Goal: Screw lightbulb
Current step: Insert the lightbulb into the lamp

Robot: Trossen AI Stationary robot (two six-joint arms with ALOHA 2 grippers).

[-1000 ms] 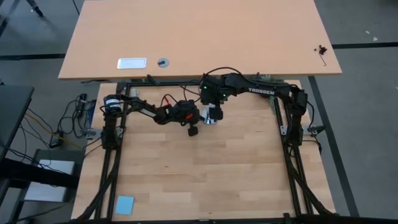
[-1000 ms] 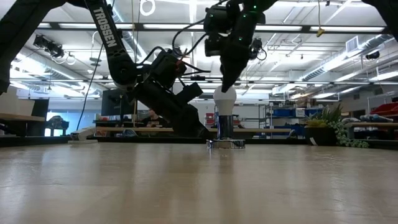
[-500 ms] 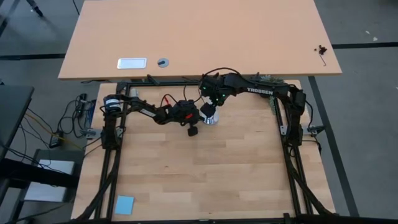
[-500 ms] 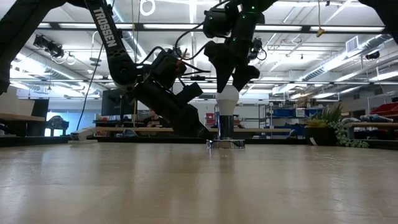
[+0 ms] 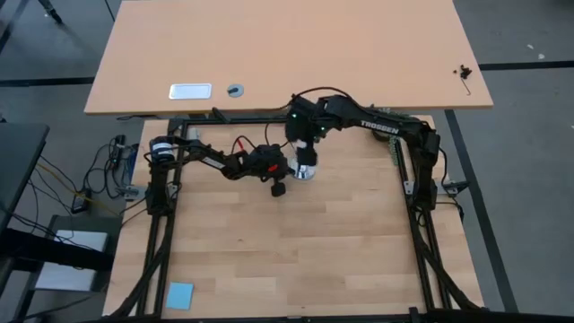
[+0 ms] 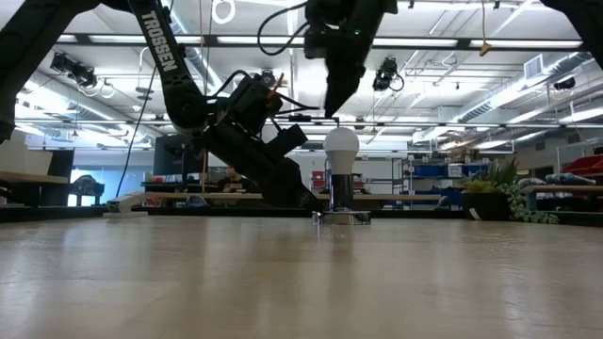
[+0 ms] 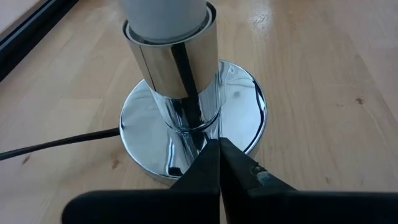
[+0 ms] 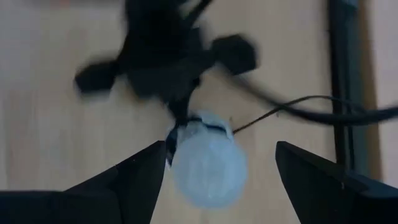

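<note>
The lightbulb stands upright in the chrome socket, the right pincer just above it, apart.

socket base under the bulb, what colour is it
Shiny mirror-like silver chrome socket base, with a black cord leaving it; clearest in the left wrist view.

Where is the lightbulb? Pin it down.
In the low view the lightbulb stands upright in the chrome socket, centre of the table's far half, with the open right tool just above it.
</note>
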